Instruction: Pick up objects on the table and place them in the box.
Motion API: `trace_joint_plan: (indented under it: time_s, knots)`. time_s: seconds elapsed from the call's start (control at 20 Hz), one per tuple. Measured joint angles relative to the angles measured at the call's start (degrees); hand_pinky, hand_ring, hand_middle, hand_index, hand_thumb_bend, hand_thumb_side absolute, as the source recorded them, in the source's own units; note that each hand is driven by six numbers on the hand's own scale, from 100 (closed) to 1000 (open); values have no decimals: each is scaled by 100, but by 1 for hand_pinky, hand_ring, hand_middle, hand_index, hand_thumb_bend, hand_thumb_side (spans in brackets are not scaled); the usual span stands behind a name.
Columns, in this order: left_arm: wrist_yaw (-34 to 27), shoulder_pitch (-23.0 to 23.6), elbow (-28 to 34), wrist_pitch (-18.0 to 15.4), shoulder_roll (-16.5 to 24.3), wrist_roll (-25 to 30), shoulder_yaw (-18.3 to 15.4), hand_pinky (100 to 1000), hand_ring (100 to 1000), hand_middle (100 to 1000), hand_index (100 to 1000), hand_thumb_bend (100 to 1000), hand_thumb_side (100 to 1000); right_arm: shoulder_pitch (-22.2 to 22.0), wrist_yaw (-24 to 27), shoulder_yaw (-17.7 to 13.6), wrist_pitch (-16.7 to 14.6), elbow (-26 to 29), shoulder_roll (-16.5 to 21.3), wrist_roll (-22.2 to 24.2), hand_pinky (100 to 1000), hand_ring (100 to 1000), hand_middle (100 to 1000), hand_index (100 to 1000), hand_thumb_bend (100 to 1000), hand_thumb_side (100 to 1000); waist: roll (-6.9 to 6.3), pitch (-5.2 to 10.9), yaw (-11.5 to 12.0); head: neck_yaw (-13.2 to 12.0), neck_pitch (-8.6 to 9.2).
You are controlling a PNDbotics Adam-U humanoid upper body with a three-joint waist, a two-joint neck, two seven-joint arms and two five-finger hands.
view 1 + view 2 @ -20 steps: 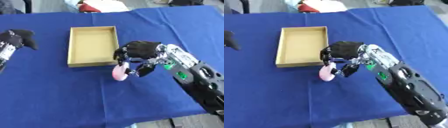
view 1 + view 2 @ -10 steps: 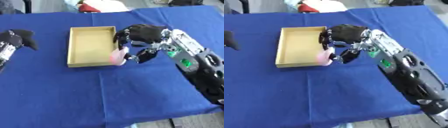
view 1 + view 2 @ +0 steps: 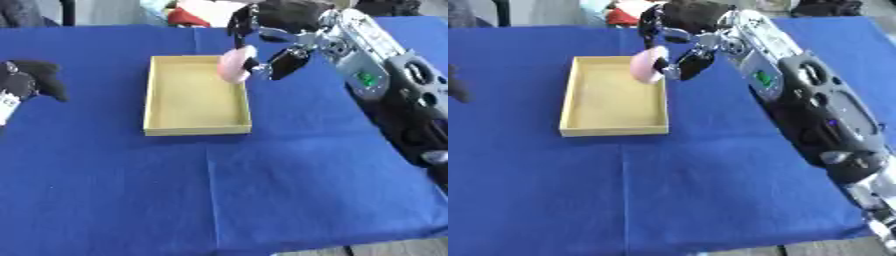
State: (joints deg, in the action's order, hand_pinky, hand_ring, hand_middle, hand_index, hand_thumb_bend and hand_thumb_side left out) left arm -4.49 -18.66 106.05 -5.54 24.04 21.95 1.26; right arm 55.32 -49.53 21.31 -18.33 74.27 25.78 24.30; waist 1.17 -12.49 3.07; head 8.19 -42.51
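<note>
While curled round pink object point(image 3: 234, 65), right hand point(image 3: 278, 30) over box's point(image 3: 196, 129) far right rim.

Right hand point(image 3: 273, 30) gripped pink object point(image 3: 234, 64) above box point(image 3: 196, 129) far right rim; left hand point(image 3: 26, 82) well left of box.

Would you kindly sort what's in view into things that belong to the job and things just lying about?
Job: pale pink rounded object, held in the right hand; shallow tan cardboard box.
Lying about: red and white bundle beyond the blue tablecloth; idle left hand.
</note>
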Motion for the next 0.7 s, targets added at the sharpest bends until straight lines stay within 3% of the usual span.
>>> trace_joint_plan:
  time_s: [0.3, 0.4, 0.45, 0.6, 0.65, 0.7]
  knots:
    - [-55, -152, 24, 12, -75, 92, 91, 718, 594, 566, 781, 100, 772, 193, -779, -334, 76, -1290, -537, -525, 730, 758, 764, 549, 100, 100, 20, -78, 278, 231, 59]
    - [-64, -179, 34, 15, -84, 118, 108, 718, 594, 566, 781, 100, 772, 239, -1065, -461, 94, -1647, -705, -725, 740, 766, 775, 691, 100, 100, 29, -97, 336, 291, 79]
    - [-72, -194, 34, 15, -84, 128, 118, 718, 594, 565, 781, 100, 771, 263, -1211, -513, 95, -1789, -781, -817, 747, 772, 779, 746, 100, 134, 30, -98, 359, 314, 79]
    - [-91, -203, 35, 23, -86, 143, 136, 718, 594, 565, 782, 100, 773, 333, -1658, -610, 96, -2030, -954, -1039, 765, 790, 799, 897, 282, 461, 30, -101, 378, 350, 80]
    - [-98, -203, 35, 24, -86, 144, 137, 718, 594, 565, 782, 100, 773, 357, -1792, -629, 96, -2058, -996, -1096, 765, 790, 798, 900, 290, 471, 30, -102, 379, 354, 80]
    - [-100, -204, 35, 24, -87, 145, 137, 718, 594, 565, 781, 100, 774, 374, -1908, -646, 95, -2059, -1030, -1144, 772, 796, 805, 928, 395, 575, 31, -103, 379, 354, 80]
